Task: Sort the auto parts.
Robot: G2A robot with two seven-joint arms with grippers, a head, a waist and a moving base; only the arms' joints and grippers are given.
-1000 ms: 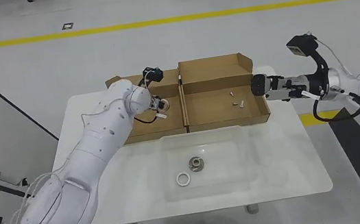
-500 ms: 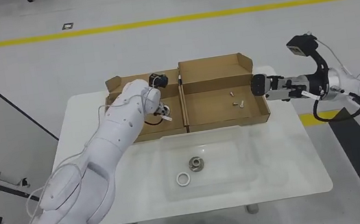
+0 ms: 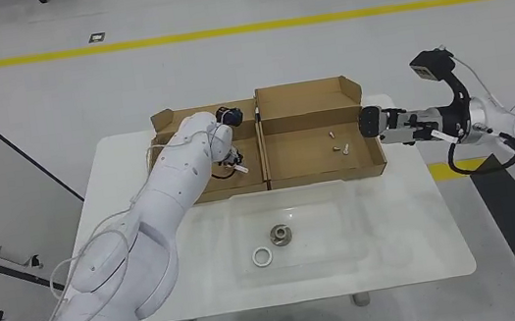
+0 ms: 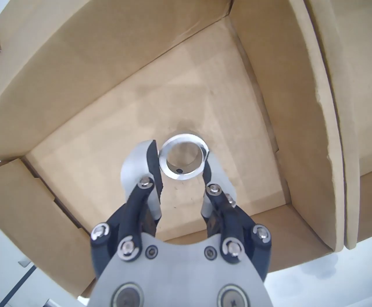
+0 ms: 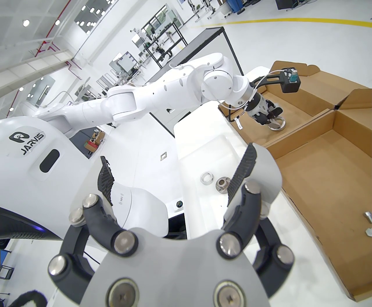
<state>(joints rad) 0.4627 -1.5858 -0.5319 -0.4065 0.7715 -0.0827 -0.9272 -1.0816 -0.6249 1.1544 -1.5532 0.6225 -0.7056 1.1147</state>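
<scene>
In the top view, two open cardboard boxes are seen side by side along the far edge of the bench (image 3: pixel 427 236). The left hand (image 3: pixel 229 161) is lowered into the left box (image 3: pixel 194 116), near its right wall. The right hand (image 3: pixel 364 124) is held at the right edge of the right box (image 3: pixel 307 89), where a few small screws (image 3: pixel 337 141) are scattered. Nearer the front edge, a loose ring (image 3: pixel 262 256) and a flanged piece (image 3: pixel 279 234) are left in a clear tray (image 3: pixel 349 247).

In the left wrist view, a metal ring (image 4: pixel 183 158) is seen between the fingers (image 4: pixel 152 162), which are still opening, low over the middle of the box floor; whether the floor is touched cannot be told.

In the right wrist view, the right hand is shown spread wide, with nothing in it.

The ring is judged stiff, smooth and weighty for its size, so it is likely to slip. It is best taken on two opposite sides of the outer wall.
</scene>
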